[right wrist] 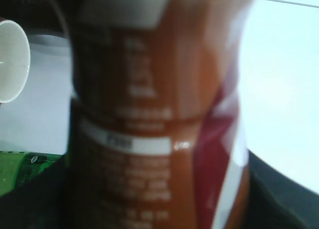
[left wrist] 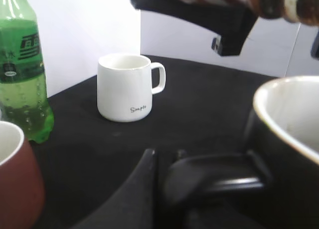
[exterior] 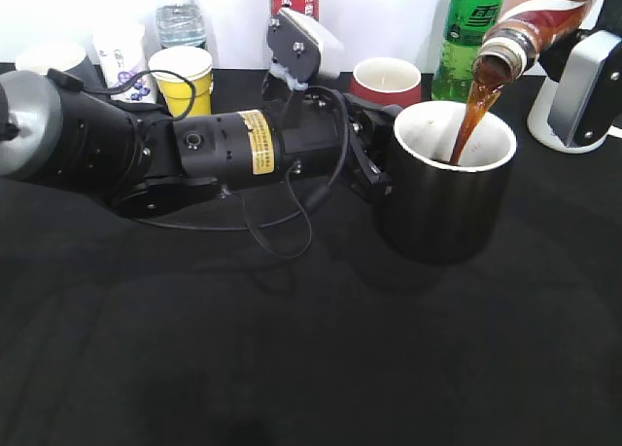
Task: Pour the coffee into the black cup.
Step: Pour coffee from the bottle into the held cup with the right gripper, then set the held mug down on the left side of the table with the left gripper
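Exterior view, read from the left: we see a white printed cup, a clear water bottle and a yellow paper cup at the back of the black desk. The left arm lies low across the desk, and its left hand reaches the side of the black cup. Behind it stand a red mug and a green soda bottle. Above the black cup, the coffee bottle is tipped mouth-down, and a brown stream falls from its neck into the white inside of the cup.

From the left wrist view we find the green bottle at far left, the red mug in the lower left corner, a white mug upright farther back, and the left hand's fingers closed around the black cup's loop handle, with the cup's rim at right.

In the right wrist view the coffee bottle's blurred orange, red and white label fills the picture. The right hand's dark fingers show blurred there at both lower corners, around the bottle, and the bottle sits right against the camera.
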Available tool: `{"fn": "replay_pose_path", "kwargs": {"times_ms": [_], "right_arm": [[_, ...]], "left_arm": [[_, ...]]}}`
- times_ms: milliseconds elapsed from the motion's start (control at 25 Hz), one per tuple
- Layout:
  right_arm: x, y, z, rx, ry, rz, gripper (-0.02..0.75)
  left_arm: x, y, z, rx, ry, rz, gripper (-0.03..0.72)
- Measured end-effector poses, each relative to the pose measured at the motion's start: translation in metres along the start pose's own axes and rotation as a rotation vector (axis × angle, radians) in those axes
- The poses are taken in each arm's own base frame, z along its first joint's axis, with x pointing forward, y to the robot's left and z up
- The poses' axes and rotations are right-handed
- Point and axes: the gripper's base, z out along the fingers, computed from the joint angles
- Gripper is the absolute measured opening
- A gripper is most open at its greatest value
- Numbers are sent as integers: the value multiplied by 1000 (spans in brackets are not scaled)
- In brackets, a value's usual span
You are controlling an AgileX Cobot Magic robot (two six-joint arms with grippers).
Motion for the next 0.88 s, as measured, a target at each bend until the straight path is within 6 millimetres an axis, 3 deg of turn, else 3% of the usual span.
{"fn": "replay_pose_path", "kwargs": {"times_ms": [120, 400, 520, 600, 680, 760, 880], "right_arm": [[0, 0, 0, 1, 0, 24, 526], [-10, 5, -1, -84, -96, 508, 526], [-10, 5, -1, -105, -81, 889, 526], [-10, 6, -1, -123, -59, 1233, 526], [-8, 9, -1, -145, 6, 1522, 526], [-7, 10, -1, -148, 33, 1624, 526], [-6, 10, -1, -139, 44, 1644, 526]], "left_arm": [[1, -1, 0, 14, 8, 13, 53], [-1, -3, 0, 28, -10, 15, 53], [-2, 8, -6, 3, -12, 17, 53], [-6, 28, -31, -73, -13, 9, 53], [-10, 51, -68, -174, -21, 14, 53], [-7, 71, -108, -277, -23, 24, 53], [8, 92, -162, -447, -54, 3, 53]]}}
